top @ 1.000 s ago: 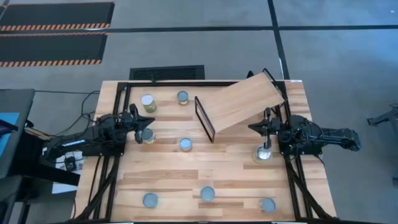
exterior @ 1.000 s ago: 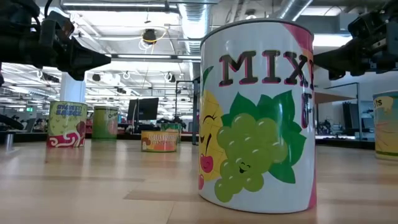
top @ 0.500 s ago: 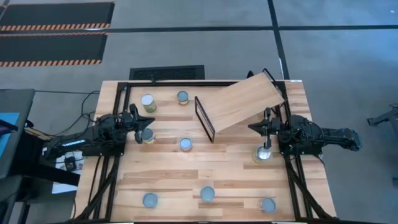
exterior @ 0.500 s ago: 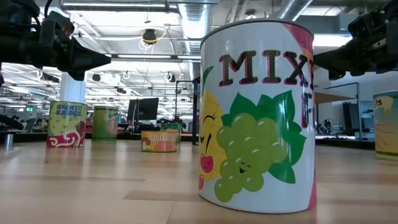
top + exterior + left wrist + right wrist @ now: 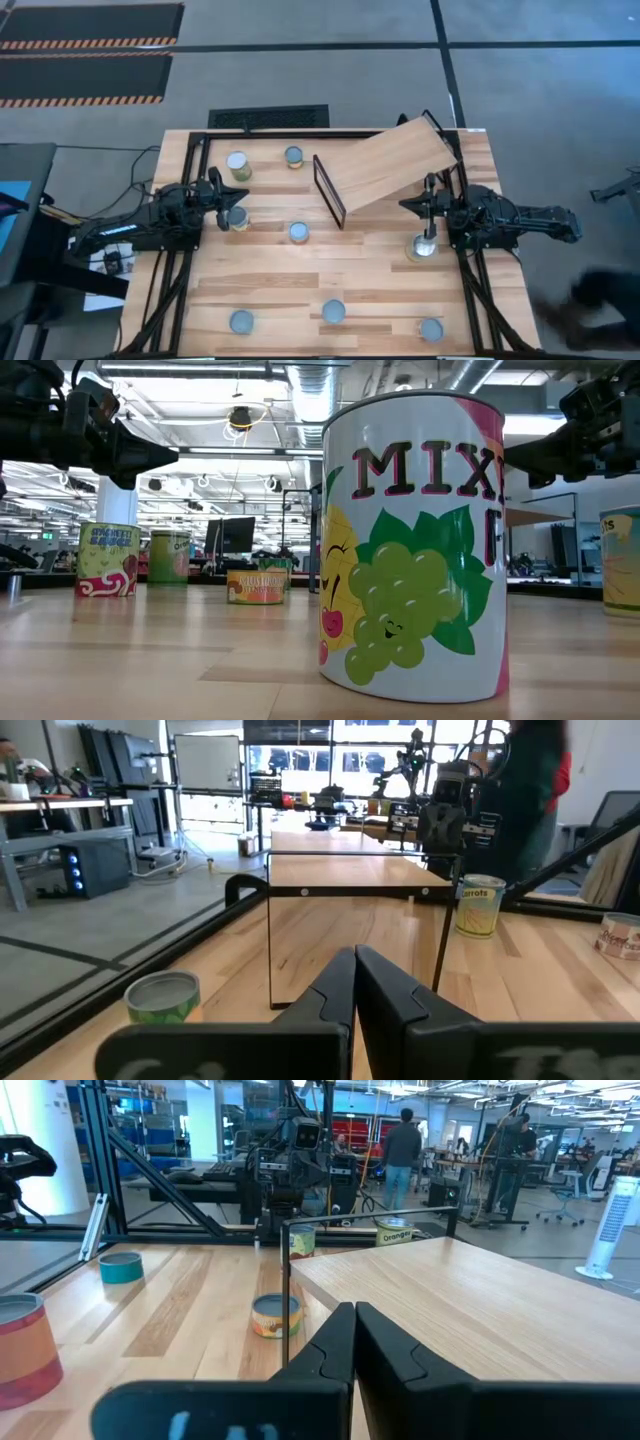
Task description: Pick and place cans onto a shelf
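Cans sit scattered across the surface point(image 5: 270, 265), none of them on the shelf point(image 5: 392, 160) yet. Going left to right: two stand near the far left corner, a pale-topped can point(image 5: 237, 161) and a green-sided can point(image 5: 293, 155). One can point(image 5: 238, 217) sits just beside the left hand point(image 5: 240, 196), whose fingers are pressed together on nothing. A lone can point(image 5: 298, 232) stands mid-surface in front of the shelf's black frame point(image 5: 329, 190). Three more line the near edge: a left one point(image 5: 241, 322), a middle one point(image 5: 333, 311) and a right one point(image 5: 431, 329). The last can point(image 5: 424, 246) stands near the right edge, just beside the right hand point(image 5: 412, 205), which is likewise closed and empty.

My worry is the closed fingers. If either hand drops toward its nearest can without spreading first, I reckon it will strike the lid and tip or shove the can, and a tipped one could roll toward an edge. The shelf board lies skewed across the far right corner with its frame standing upright at one end, so a can carried in low could clip that thin frame. The right hand hovers close to the board's edge too, and a careless swing might nudge the whole shelf.
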